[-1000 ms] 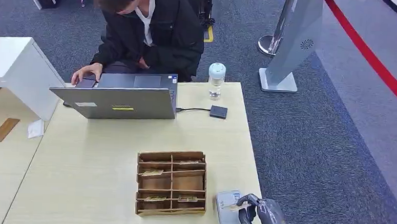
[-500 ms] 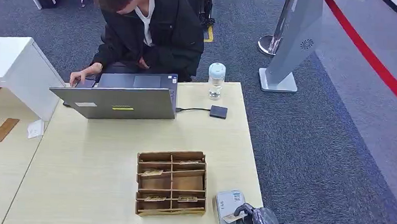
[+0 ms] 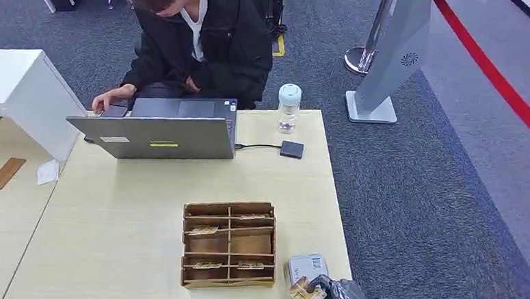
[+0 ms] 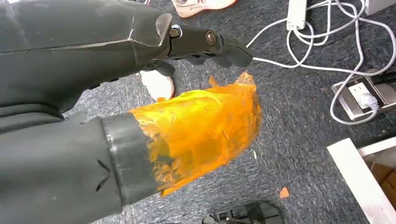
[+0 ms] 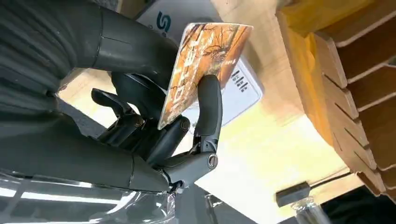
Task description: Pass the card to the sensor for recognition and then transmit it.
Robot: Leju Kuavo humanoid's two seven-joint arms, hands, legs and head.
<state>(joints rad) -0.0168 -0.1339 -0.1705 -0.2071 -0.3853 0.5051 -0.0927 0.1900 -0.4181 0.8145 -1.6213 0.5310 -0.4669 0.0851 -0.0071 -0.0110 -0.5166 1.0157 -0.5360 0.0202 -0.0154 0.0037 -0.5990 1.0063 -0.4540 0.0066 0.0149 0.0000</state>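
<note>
Dark fingers (image 5: 208, 105) of the right hand (image 3: 337, 297) pinch the orange patterned card (image 5: 203, 65), now lifted and tilted off the white flat sensor (image 3: 305, 267) it lay against 0.5 seconds ago, suggesting recognition is done and handover comes next; the left hand (image 4: 196, 44) hangs over carpet, its grip unclear.

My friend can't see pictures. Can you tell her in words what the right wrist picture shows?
The robot's right hand pinches an orange patterned card between its thumb and a dark finger. Behind the card, a white sensor pad lies on a pale wooden table, beside a brown wooden box with compartments.
</note>
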